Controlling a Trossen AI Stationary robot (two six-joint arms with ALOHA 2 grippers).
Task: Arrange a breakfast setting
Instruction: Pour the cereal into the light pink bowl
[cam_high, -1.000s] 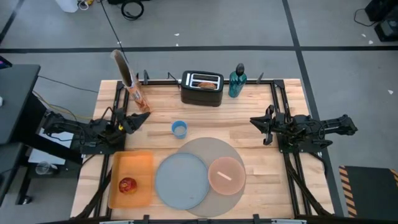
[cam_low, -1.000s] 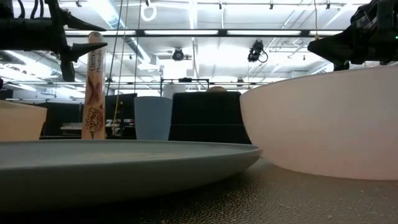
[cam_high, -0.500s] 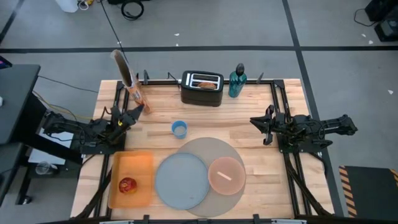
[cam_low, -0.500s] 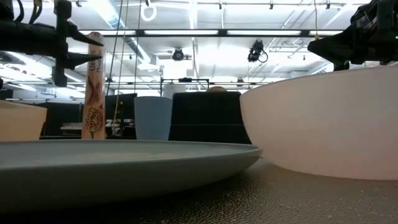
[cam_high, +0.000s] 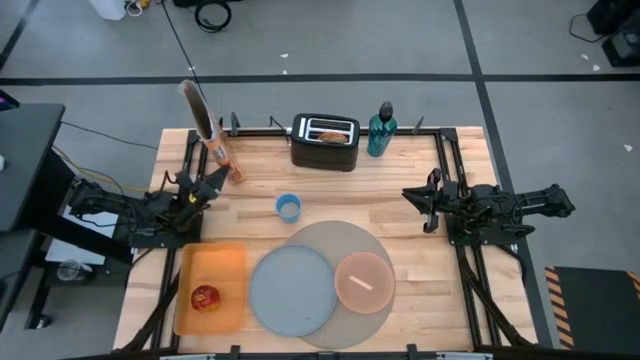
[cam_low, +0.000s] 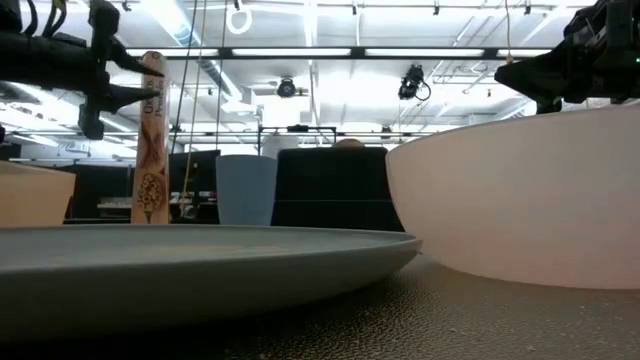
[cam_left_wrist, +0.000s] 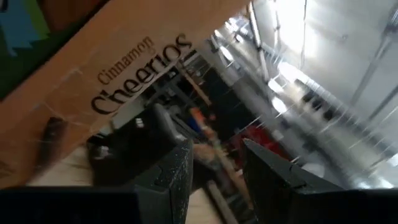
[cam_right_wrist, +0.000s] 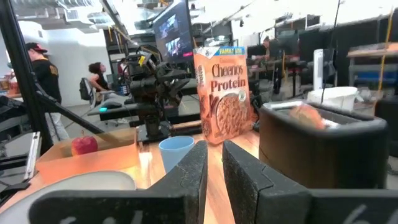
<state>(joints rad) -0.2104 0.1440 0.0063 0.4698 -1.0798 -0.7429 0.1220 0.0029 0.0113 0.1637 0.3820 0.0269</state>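
Cereal box (cam_high: 220, 150) tall, light, tippy, thin card: left gripper (cam_high: 212, 184), part-open and empty, should pinch its narrow edge low; right gripper (cam_high: 425, 199) nearly shut, idle

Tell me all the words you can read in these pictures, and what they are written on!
"Cinnamon Cheerios": on the side of the cereal box, seen by the left wrist camera.
"FAMILY SIZE": on the band along the box's top edge in the right wrist view, small, so only a likely reading.
"Cheerios Protein": on the box's front.
The lettering on the box in the low view is too blurred to read.
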